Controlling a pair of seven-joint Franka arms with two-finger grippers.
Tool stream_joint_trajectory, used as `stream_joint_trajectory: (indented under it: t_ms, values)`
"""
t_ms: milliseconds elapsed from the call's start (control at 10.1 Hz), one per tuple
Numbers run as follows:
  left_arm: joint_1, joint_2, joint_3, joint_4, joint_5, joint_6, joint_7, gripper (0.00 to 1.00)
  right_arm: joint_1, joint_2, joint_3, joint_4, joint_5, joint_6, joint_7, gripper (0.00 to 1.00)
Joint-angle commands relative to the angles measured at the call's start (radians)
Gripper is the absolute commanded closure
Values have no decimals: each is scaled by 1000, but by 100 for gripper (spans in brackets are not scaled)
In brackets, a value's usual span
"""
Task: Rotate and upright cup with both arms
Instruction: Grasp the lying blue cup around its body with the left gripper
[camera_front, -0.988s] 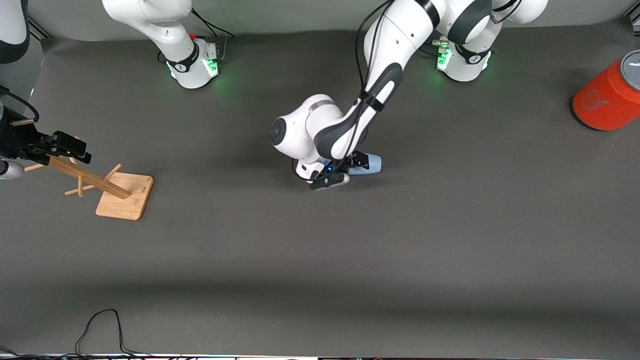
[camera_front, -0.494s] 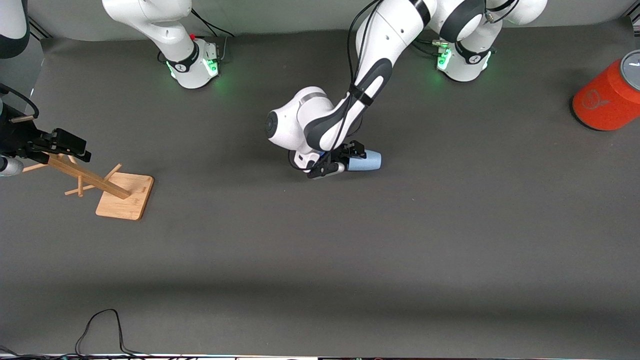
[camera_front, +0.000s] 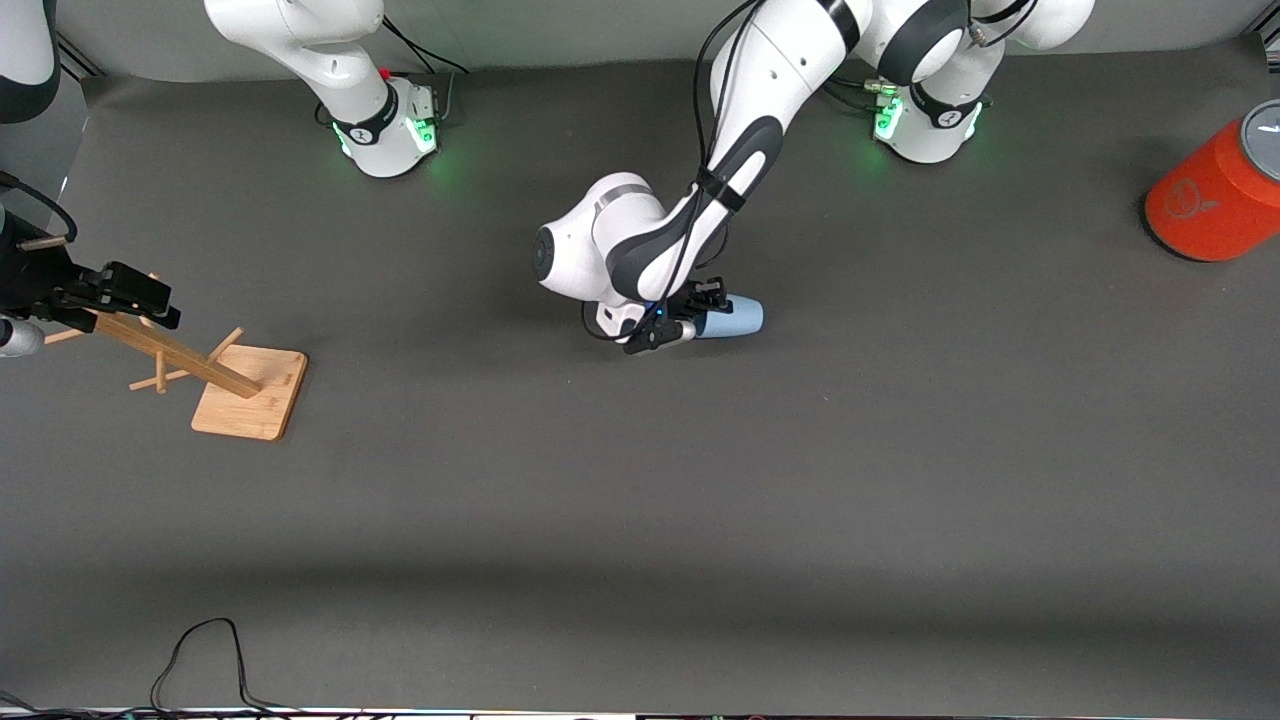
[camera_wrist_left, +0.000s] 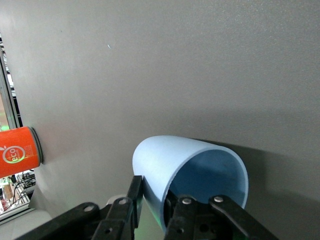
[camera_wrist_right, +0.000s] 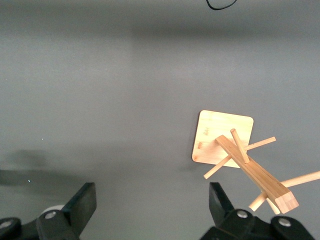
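The pale-blue cup (camera_front: 736, 318) lies on its side in the middle of the grey table, its mouth turned toward the right arm's end. My left gripper (camera_front: 692, 320) is down at that mouth and shut on the cup's rim. In the left wrist view the cup (camera_wrist_left: 170, 162) has one finger outside its wall and the other inside, with the left gripper (camera_wrist_left: 156, 194) pinching the wall between them. My right gripper (camera_front: 128, 292) waits open over the wooden rack at the right arm's end. In its own view the right gripper (camera_wrist_right: 152, 202) holds nothing.
A wooden peg rack (camera_front: 245, 392) on a square base stands at the right arm's end, also seen as the rack (camera_wrist_right: 223, 136) below the right wrist. An orange can (camera_front: 1212, 202) with a grey lid stands at the left arm's end. A black cable (camera_front: 200, 650) lies near the table's front edge.
The left gripper's fingers have closed from wide open onto the cup's rim, and the wrist has shifted slightly. The cup has stayed on its side. The right arm has not moved.
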Motion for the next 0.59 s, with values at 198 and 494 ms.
stream_joint_trajectory:
  t_ms: [198, 494]
  values:
    - [9, -29, 9, 118, -67, -48, 92, 100, 5, -7, -4, -9, -14, 18, -23, 0]
    - [73, -76, 0, 140, -215, 57, 190, 100, 7, -7, -1, -9, -14, 18, -22, 0]
